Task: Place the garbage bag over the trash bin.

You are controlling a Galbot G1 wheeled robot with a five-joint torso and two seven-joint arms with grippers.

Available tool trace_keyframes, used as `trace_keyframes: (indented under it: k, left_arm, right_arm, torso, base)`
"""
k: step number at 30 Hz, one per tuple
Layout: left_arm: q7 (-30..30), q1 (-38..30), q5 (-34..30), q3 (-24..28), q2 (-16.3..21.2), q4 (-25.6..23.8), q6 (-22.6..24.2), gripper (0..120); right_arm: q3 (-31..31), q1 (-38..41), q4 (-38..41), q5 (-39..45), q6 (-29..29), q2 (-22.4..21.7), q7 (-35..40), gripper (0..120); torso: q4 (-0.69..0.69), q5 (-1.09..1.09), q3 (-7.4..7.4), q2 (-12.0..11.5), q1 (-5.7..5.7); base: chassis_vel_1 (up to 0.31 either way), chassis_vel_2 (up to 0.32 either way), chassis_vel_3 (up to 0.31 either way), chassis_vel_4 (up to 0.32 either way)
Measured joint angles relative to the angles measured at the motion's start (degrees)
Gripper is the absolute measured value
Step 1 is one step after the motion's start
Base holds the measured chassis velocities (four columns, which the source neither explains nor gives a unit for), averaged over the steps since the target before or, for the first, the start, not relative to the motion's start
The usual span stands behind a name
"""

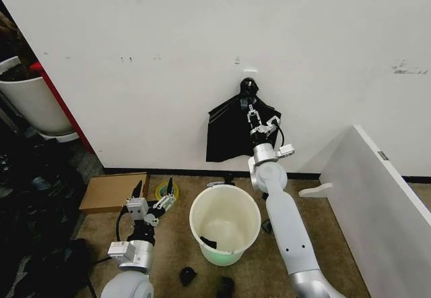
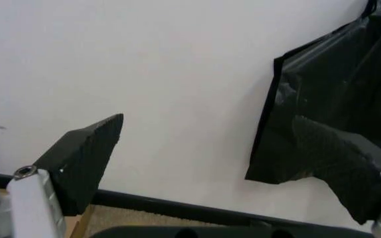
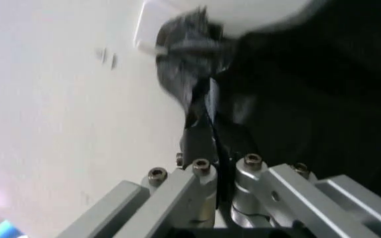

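Trash bin point(image 1: 225, 224) is sitting w/ its mouth open upward, nothing covering it, though right arm is stretching past its right side to the garbage bag point(image 1: 232, 133) hanging on the wall point(image 1: 168, 55). White panel point(image 1: 377, 203) is closing off the right; cardboard box point(image 1: 114, 191) is lying left, beside left gripper point(image 1: 153, 191)

No text, label or number seems readable on anything in view
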Motion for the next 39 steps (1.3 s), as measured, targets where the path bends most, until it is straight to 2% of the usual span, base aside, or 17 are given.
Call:
trace_keyframes:
  k: [4,10,20,27,39]
  left_arm:
    - [-0.3,0.3,0.0,-0.1,0.1,-0.1,-0.4,100]
    - [-0.5,0.9,0.0,0.1,0.2,-0.5,-0.7,100]
    - [-0.5,1.3,-0.2,0.2,1.0,-1.2,-0.7,100]
    - [-0.5,1.4,-0.3,0.6,1.2,-1.8,-0.7,100]
    - [-0.5,0.8,-0.7,0.9,1.1,-2.4,-0.6,100]
  right_arm:
    - [-1.4,-2.6,1.9,-0.2,0.2,0.0,0.2,0]
    - [-5.3,-10.7,7.7,-2.1,0.8,0.0,0.8,0]
    - [-7.2,-18.7,13.6,-5.3,1.5,0.0,0.4,0]
    - [-8.1,-25.4,15.9,-13.3,1.9,-1.8,2.5,0]
    - [-8.6,-31.6,16.7,-23.8,4.1,-4.9,1.9,0]
  torso:
    - [0.00,0.00,0.00,0.0,0.00]
    - [0.00,0.00,-0.01,0.0,0.00]
    - [0.00,0.00,-0.01,0.0,0.00]
    - [-0.01,0.01,0.00,0.0,0.00]
    - [0.00,0.01,0.00,0.0,0.00]
  base:
    - [0.000,0.000,0.000,0.000]
    - [0.000,0.000,0.000,0.000]
    - [0.000,0.000,0.000,0.000]
    - [0.000,0.000,0.000,0.000]
    - [0.000,0.000,0.000,0.000]
